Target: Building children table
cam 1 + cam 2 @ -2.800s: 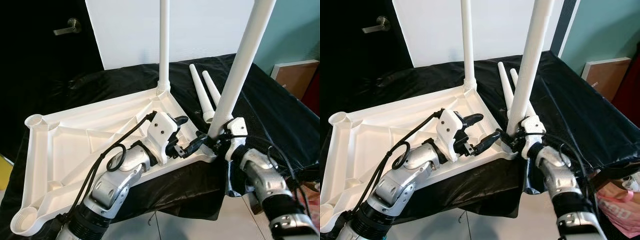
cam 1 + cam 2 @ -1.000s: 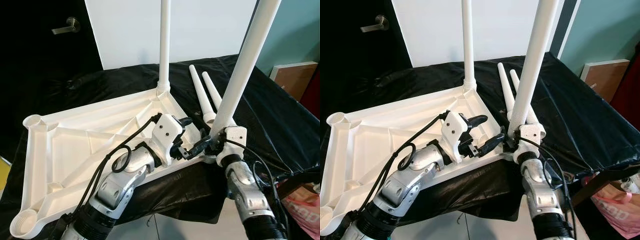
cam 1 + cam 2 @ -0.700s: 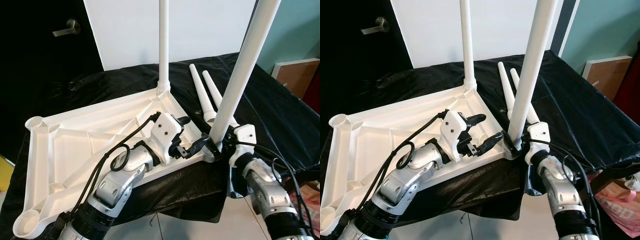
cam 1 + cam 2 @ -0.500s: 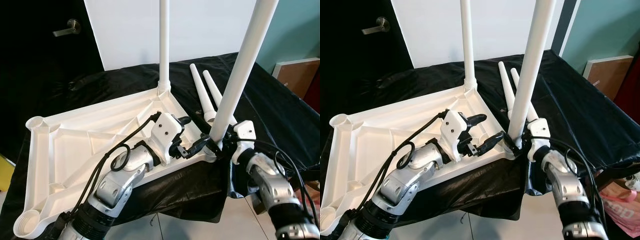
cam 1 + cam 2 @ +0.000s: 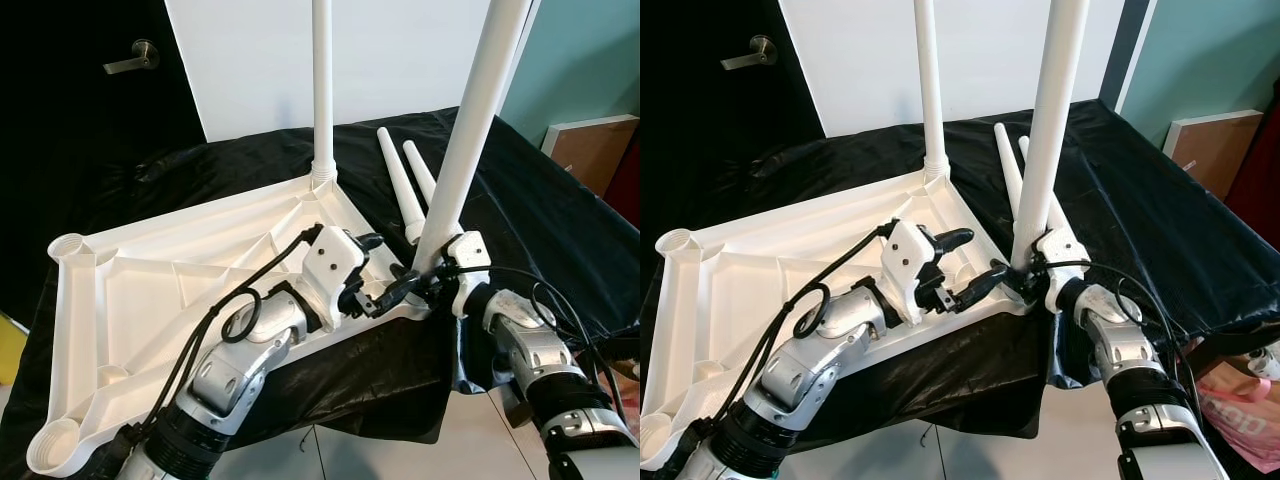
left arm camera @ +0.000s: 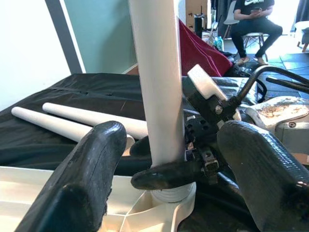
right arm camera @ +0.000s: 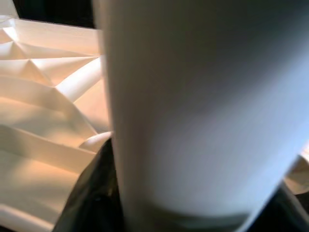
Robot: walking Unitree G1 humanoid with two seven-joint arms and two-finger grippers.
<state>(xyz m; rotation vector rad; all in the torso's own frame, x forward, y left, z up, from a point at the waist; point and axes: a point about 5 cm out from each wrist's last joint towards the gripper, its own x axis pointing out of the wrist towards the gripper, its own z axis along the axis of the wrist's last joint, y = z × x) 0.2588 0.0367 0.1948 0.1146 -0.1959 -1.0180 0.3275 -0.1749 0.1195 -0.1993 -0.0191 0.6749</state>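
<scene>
From the head views, a white tabletop (image 5: 180, 290) lies upside down on a black cloth (image 5: 540, 210), its ribbed underside facing up. One white leg (image 5: 322, 90) stands upright in the far corner socket, and a second leg (image 5: 465, 130) rises from the near right corner. Two loose legs (image 5: 405, 190) lie side by side on the cloth just beyond that corner. The right gripper (image 5: 432, 280) is closed around the base of the second leg, right at the socket. The left gripper (image 5: 385, 270) rests over the tabletop's near edge beside that same corner, its fingers spread apart and holding nothing. In the left wrist view, its two black fingers (image 6: 91, 169) stand wide apart on either side of the second leg (image 6: 159, 82), with the right gripper's finger wrapped against the leg's foot. In the right wrist view, the second leg (image 7: 193, 106) sits very close between dark fingers, with the tabletop ribs (image 7: 43, 87) beside it.
</scene>
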